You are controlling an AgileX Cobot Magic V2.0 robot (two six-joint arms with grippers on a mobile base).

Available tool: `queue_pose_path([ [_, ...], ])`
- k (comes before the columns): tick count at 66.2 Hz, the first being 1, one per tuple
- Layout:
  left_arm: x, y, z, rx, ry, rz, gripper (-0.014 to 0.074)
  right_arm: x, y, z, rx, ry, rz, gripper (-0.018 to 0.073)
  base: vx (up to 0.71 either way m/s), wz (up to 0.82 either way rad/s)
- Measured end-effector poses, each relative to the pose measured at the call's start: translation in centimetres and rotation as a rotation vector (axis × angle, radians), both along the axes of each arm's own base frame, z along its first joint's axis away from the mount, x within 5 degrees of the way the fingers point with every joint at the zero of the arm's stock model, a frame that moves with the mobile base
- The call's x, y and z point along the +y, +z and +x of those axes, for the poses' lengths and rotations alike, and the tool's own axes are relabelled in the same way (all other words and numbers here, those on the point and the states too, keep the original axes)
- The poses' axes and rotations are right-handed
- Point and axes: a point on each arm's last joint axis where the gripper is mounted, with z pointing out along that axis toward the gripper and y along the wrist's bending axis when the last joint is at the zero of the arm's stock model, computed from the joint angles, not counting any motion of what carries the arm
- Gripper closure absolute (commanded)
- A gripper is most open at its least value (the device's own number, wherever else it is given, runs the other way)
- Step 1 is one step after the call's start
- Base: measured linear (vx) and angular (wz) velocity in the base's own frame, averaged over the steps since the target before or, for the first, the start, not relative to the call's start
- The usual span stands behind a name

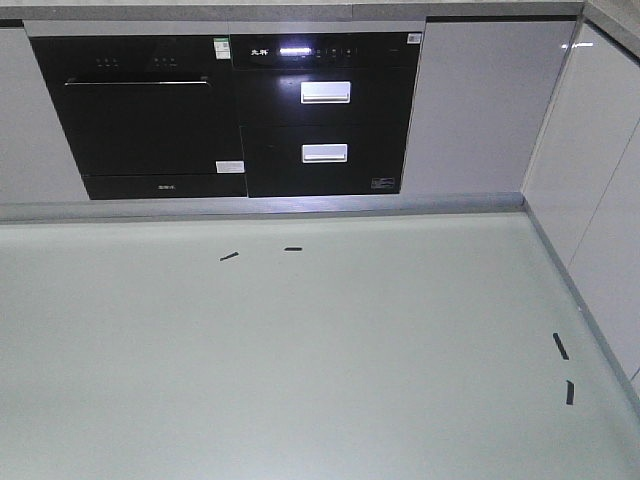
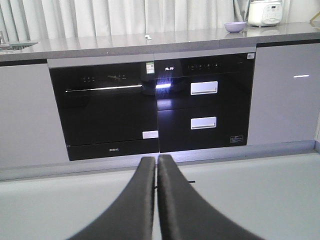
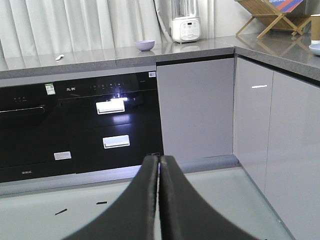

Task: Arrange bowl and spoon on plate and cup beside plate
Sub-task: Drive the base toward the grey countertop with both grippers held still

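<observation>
Pale grey-green floor [image 1: 300,380] fills the near ground, marked with a few short black tape strips [image 1: 292,249]. It runs far to a wall of grey cabinets [image 1: 480,110]. A black built-in oven [image 1: 140,110] sits on the left, and a black two-drawer unit [image 1: 325,120] with a lit panel is just beside it on the right. Above them runs a grey counter [image 3: 100,62] backed by pale curtains [image 3: 75,25].

On that counter the lavender bowl [image 3: 145,45] sits just left of a white appliance [image 3: 185,25]. The spoon [image 3: 60,57] lies well apart from it, further left, about where the oven meets the drawer unit. The counter turns a corner and comes nearer along the right side, where a wooden rack [image 3: 270,17] stands. At the right edge of that view the brown cup [image 3: 315,27] stands just beyond the plate [image 3: 315,48], both cut off by the frame.

The left gripper [image 2: 156,160] and right gripper [image 3: 160,157] each hang over the floor, facing the cabinet fronts and well apart from the tableware. Both have their dark fingers pressed together with nothing between.
</observation>
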Motion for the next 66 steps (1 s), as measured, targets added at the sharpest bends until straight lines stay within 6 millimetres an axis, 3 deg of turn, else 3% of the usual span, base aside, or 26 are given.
queue_pose_path([
  [66, 0.0, 0.0, 0.0, 0.0, 0.0, 0.0, 0.0602, 0.0, 0.0, 0.0, 0.0, 0.0, 0.0, 0.0564, 0.03, 0.02],
])
